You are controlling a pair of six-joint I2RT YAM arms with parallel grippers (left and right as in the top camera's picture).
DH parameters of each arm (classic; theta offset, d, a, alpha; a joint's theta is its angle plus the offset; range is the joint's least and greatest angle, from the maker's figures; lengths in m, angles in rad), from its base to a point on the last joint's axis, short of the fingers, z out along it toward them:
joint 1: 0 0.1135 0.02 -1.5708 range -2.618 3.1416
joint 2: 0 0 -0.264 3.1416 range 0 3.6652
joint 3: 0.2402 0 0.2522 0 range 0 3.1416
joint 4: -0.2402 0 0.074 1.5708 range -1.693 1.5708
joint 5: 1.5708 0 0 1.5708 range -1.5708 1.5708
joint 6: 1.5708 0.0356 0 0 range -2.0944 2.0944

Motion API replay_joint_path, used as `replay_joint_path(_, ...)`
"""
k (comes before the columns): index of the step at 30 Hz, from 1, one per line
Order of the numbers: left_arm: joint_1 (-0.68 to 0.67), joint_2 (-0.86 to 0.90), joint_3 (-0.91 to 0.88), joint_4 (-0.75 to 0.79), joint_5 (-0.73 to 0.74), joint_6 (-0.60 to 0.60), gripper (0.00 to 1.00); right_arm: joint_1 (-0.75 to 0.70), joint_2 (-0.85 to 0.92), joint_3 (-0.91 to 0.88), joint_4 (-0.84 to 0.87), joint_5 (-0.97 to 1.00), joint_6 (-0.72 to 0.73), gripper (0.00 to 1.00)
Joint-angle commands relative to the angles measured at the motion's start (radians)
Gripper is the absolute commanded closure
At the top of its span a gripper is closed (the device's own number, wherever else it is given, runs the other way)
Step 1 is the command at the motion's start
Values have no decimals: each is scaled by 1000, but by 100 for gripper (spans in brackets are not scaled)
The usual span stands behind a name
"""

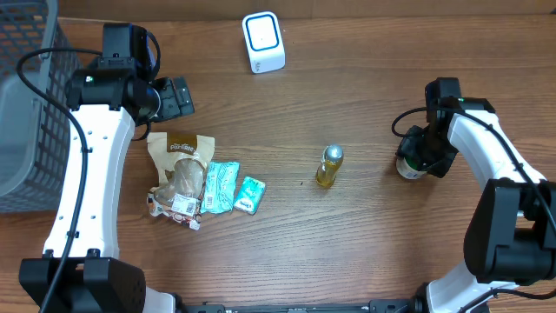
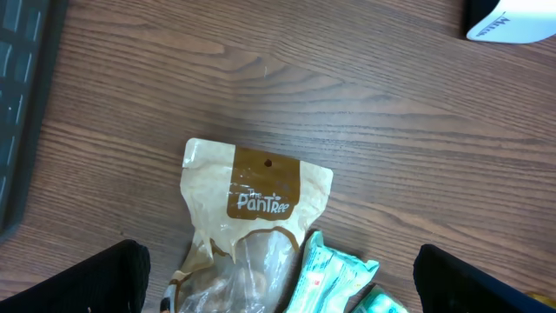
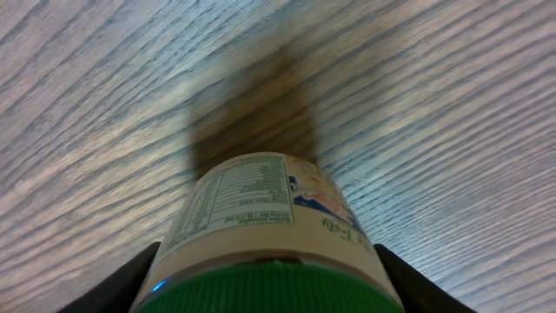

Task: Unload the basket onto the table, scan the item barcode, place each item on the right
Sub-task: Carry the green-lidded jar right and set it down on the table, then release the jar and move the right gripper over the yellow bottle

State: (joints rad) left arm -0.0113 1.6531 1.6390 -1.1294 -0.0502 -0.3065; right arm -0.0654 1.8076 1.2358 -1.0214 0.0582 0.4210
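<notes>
Right hand (image 1: 417, 158) is around a green-lidded bottle (image 3: 261, 217) standing near the right edge of the surface (image 1: 347, 252). Fingers sit either side of the lid, but I can't tell if they're squeezing. Left hand (image 1: 176, 97) is spread wide over the Pantree snack bag (image 2: 248, 217). The white scanner (image 1: 262, 42) is at the back edge.

Green-capped labelled jar (image 3: 261, 204), upright
</notes>
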Motion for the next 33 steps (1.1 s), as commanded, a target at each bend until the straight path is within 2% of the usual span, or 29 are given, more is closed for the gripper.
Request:
replay_joint_path(1,2,-6,13,4,-9,15,0,-4,-10,-6,3,20,-1,18)
replay_joint_path(4,2,-6,13,4,-9,15,0,-4,-10,-6,3,20,-1,1)
replay_joint_path(5,2,-6,13,3,-9,15,0,-4,-10,-6,3,20,-1,0)
replay_joint_path(9,2,-6,13,3,-9,15,0,-4,-12,5,0,20,-1,0)
replay_joint_path(12,2,-6,13,4,-9,15,0,-4,-24,83,-68,19,-1,0)
replay_joint_path(23,2,-6,13,3,-9,15,1,49,-161,601,-424,-99,-6,0)
replay_joint_path(31,2,-6,13,3,-9,15,1,175,-259,623,-491,-131,-13,0)
replay_joint_path(33,2,-6,13,4,-9,15,0,216,-270,623,-502,-129,-30,11)
